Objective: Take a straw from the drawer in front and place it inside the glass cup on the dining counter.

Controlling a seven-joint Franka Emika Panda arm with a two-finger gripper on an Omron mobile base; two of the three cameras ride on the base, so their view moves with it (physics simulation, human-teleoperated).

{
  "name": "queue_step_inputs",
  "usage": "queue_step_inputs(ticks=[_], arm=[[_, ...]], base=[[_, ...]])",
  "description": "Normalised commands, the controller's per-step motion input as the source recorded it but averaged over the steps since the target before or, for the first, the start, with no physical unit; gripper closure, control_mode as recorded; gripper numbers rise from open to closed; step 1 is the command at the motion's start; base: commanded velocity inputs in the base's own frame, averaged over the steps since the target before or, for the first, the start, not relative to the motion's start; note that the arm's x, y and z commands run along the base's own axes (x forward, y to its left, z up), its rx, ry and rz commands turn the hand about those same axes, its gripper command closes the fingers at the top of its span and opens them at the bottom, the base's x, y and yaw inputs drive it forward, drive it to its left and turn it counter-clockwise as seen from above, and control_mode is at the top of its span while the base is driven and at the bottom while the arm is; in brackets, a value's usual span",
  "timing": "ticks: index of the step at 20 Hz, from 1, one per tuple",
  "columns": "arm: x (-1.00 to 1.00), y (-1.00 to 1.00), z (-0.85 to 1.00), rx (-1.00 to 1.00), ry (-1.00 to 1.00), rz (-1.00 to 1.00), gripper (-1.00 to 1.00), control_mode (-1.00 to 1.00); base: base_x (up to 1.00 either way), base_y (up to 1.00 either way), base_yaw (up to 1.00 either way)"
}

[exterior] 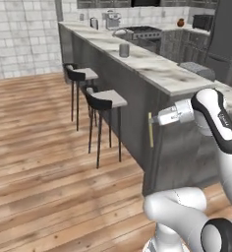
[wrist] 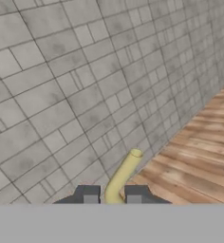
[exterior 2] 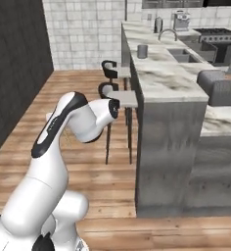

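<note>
**Straw in transit toward the cup.**
My fingers (wrist: 112,197) are clamped on the straw (exterior: 150,130), which hangs upright beside the dark end wall of the bench (exterior: 157,71), so it can later drop endwise into the glass cup (exterior: 124,50). The cup stands well apart, farther along the marbled top. Two stools (exterior: 106,101) line the bench's side; I judge that the tall base blocks a direct reach.

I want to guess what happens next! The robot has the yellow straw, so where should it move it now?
Probably lift it up and toward the glass cup. The gripper holds the straw down beside the dining counter, below its top, and the cup stands farther along it.
</note>
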Motion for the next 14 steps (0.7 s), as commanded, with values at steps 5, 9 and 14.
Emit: queue_step_inputs(ticks=[5, 9, 14], arm=[[0.00, 0.00, 0.00, 0.00, 0.00, 0.00, 1.00, 1.00], [0.00, 0.00, 0.00, 0.00, 0.00, 0.00, 1.00, 1.00], [0.00, 0.00, 0.00, 0.00, 0.00, 0.00, 1.00, 1.00]], base=[[0.47, 0.90, -0.31], [0.72, 0.72, -0.24], [0.87, 0.69, -0.16]])
